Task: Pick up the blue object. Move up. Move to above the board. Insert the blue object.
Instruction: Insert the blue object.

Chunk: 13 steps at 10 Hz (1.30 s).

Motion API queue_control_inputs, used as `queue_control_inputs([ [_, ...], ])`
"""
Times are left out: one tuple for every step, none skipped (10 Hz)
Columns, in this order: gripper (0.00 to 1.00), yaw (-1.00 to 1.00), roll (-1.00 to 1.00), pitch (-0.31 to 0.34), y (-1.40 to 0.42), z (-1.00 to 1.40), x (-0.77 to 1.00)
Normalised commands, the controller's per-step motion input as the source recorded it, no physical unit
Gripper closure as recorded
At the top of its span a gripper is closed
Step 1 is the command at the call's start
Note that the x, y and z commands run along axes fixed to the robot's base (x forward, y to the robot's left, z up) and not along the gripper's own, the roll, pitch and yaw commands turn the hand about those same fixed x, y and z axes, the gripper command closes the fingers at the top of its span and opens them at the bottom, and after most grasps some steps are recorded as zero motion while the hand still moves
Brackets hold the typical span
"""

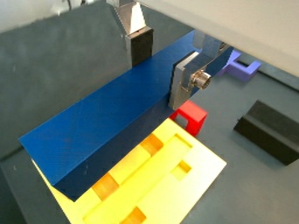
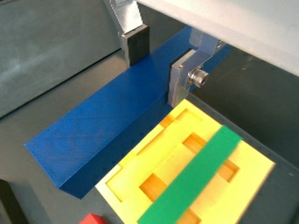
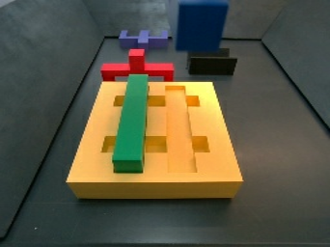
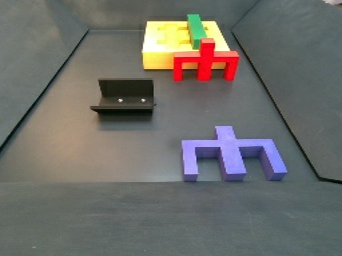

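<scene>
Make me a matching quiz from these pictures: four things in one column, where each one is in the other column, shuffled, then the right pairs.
Things:
1. blue object
2. green bar
3. red piece
4. purple piece

Places:
A. lying in a groove of the board
B. on the floor, well apart from the board
C. held up off the floor in the gripper
D. on the floor near the board's end

Pairs: 1-C, 2-A, 3-D, 4-B
</scene>
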Motion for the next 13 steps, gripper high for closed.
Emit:
queue_control_inputs([
  [1.0, 0.32, 0.09, -0.123, -0.22, -0.82, 0.39],
  [1.0, 0.19, 0.14, -0.146, -0.32, -0.83, 0.46],
  [1.0, 0.09, 0.18, -0.131, -0.31, -0.79, 0.47],
  [1.0, 0.0, 0.13, -0.187, -0.2, -0.78, 0.18],
  [1.0, 0.0, 0.12, -0.196, -0.13, -0.78, 0.07],
  [1.0, -0.05, 0.1, -0.16, 0.0, -0.83, 0.14],
  [1.0, -0.1, 0.0, -0.149, 0.04, -0.84, 0.04],
  [1.0, -0.04, 0.0, -0.171, 0.09, -0.73, -0.04],
  [1.0, -0.07, 0.0, -0.159, 0.09, -0.64, -0.08],
  [1.0, -0.11, -0.08, -0.187, 0.09, -0.5, -0.14],
  [1.0, -0.06, -0.08, -0.211, 0.02, -0.39, -0.22],
  [1.0, -0.02, 0.0, -0.206, 0.0, -0.25, -0.31],
  [1.0, 0.0, 0.0, -0.196, -0.01, -0.15, -0.37],
])
